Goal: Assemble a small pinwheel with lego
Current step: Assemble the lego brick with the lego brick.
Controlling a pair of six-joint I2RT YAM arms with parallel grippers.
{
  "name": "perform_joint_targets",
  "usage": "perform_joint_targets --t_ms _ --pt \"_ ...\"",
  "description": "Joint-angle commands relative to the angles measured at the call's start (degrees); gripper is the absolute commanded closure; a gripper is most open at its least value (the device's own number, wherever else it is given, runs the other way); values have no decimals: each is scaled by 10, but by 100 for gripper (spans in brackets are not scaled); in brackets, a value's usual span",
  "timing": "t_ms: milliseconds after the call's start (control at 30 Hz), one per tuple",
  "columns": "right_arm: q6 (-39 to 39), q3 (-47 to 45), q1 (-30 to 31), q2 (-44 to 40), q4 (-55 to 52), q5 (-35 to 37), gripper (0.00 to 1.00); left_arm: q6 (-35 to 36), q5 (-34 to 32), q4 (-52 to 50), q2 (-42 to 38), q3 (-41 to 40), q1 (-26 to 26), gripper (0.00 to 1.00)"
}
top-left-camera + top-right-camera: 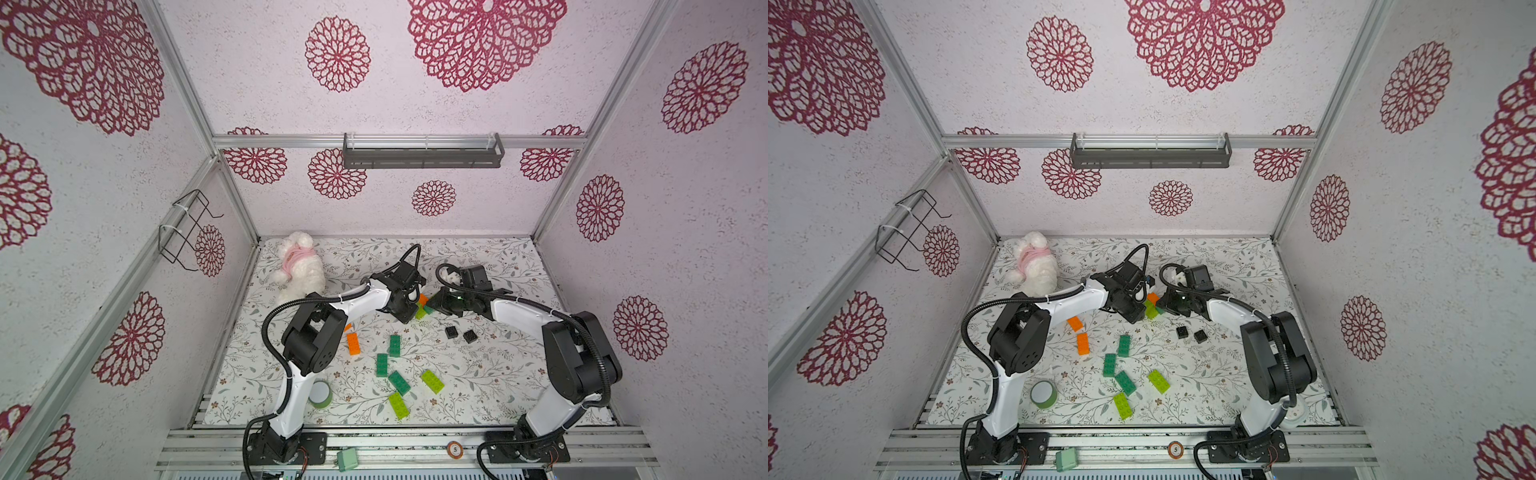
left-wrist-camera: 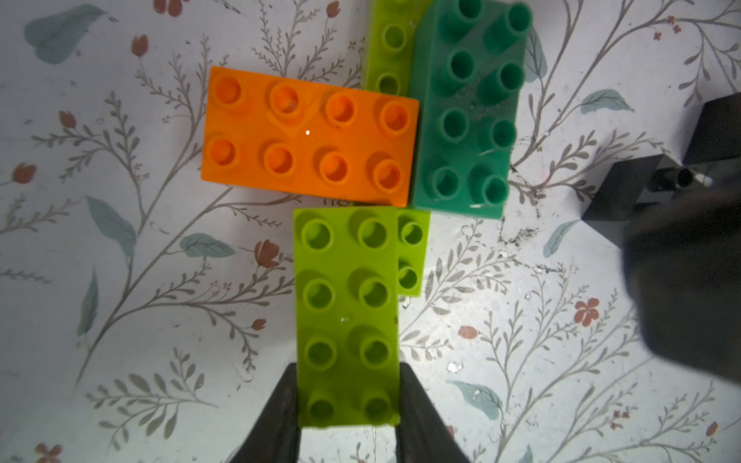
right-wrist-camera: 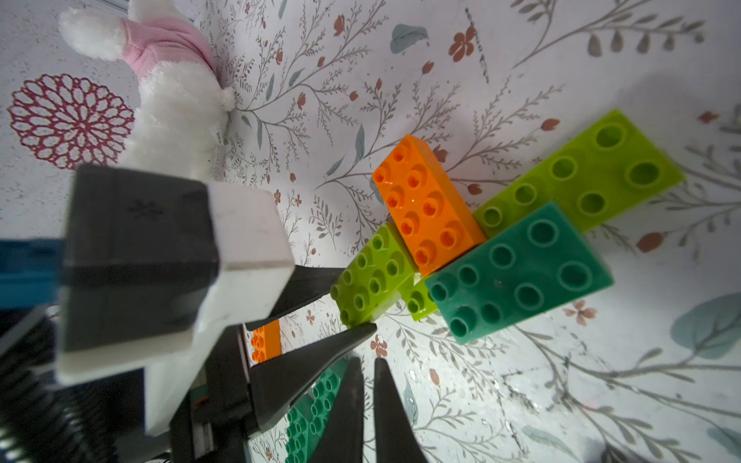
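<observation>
A partly built lego cluster (image 1: 422,308) lies mid-table between both arms. In the left wrist view an orange brick (image 2: 308,132), a dark green brick (image 2: 469,108) and a lime green brick (image 2: 347,316) sit on a lower lime brick (image 2: 411,252). My left gripper (image 2: 349,371) is shut on the end of the upper lime brick, one finger on each long side. My right gripper (image 3: 367,364) is shut with nothing in it, just short of the cluster on the dark green brick's (image 3: 517,272) side. Two small black bricks (image 1: 451,331) (image 1: 470,336) lie near the right arm.
Loose bricks lie toward the front: orange (image 1: 354,344), dark green (image 1: 395,345) (image 1: 382,365) (image 1: 399,382) and lime (image 1: 432,381) (image 1: 399,405). A green tape roll (image 1: 321,394) stands by the left arm. A white plush toy (image 1: 299,270) sits at the back left. A mint-green box (image 1: 347,459) rests on the front rail.
</observation>
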Motion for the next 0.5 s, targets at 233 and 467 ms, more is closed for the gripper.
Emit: perform_joint_targets --t_ms 233,467 --pt "5 24 -2 13 5 0 89 32 -6 -29 17 21 -13 67" --pt "11 41 -3 39 11 -8 90 12 -12 -24 22 23 -19 68"
